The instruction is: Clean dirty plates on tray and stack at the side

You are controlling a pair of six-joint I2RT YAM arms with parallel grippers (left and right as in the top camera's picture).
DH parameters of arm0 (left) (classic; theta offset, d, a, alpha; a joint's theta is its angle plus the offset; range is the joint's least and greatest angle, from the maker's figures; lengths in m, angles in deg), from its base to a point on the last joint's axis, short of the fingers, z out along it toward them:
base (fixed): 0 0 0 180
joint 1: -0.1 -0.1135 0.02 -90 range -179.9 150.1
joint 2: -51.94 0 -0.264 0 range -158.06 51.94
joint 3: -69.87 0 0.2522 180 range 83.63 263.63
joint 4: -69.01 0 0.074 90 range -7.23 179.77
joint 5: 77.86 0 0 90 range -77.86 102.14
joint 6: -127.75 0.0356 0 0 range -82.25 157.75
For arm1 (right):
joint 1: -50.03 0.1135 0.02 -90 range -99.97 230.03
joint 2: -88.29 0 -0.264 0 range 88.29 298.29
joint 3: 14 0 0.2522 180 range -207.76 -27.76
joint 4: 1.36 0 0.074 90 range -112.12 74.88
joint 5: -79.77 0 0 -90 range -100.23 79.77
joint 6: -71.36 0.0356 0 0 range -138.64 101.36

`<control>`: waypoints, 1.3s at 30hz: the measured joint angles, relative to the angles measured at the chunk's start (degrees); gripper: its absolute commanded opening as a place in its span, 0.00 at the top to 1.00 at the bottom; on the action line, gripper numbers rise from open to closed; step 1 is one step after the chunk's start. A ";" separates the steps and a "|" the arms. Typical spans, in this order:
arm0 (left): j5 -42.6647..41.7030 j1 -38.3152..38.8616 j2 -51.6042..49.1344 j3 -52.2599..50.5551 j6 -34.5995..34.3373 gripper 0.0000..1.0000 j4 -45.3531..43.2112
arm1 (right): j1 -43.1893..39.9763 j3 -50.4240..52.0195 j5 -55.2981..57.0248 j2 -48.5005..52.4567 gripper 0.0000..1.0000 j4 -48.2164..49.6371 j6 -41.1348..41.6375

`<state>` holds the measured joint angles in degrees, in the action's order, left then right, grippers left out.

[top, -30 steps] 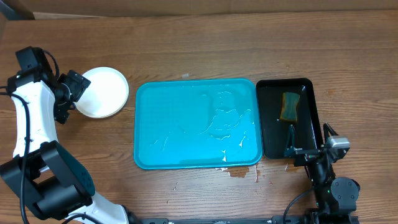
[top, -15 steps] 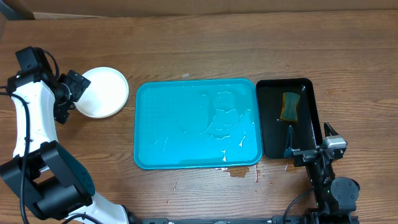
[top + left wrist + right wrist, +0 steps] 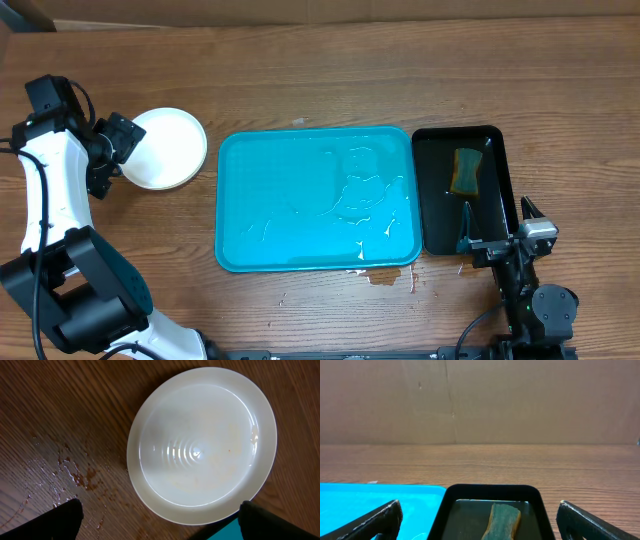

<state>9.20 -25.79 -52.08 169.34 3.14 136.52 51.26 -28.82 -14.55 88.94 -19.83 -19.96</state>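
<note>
A white round plate (image 3: 168, 148) lies on the wood left of the turquoise tray (image 3: 300, 215); whether others lie under it I cannot tell. In the left wrist view the plate (image 3: 200, 445) looks wet, with faint orange specks. My left gripper (image 3: 116, 157) hovers at its left edge, open, fingers (image 3: 62, 519) wide apart and empty. The tray holds only water streaks. My right gripper (image 3: 497, 222) stands open and empty over the near end of the black tray (image 3: 495, 140), its fingers (image 3: 370, 522) spread.
A yellow-green sponge (image 3: 466, 170) lies in the black tray (image 3: 492, 492), shown as sponge (image 3: 502, 520) in the right wrist view. A brown wet patch (image 3: 385, 278) sits at the turquoise tray's front edge. Water drops (image 3: 55, 472) speckle the wood beside the plate.
The right gripper held still. The left arm and plate have not moved.
</note>
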 measured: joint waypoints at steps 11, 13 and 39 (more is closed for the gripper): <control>0.00 0.00 0.00 0.00 0.02 0.00 0.00 | 0.00 0.00 0.02 0.00 0.00 0.00 0.02; 0.00 0.00 0.00 0.00 0.00 0.00 0.00 | 0.00 0.00 0.00 0.00 0.00 0.00 0.02; -0.22 33.75 19.98 -0.31 0.00 0.00 -0.15 | 0.00 0.00 0.00 0.00 0.00 0.00 0.00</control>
<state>8.98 7.96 -32.11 169.04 3.14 136.37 51.26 -28.82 -14.55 88.94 -19.83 -19.96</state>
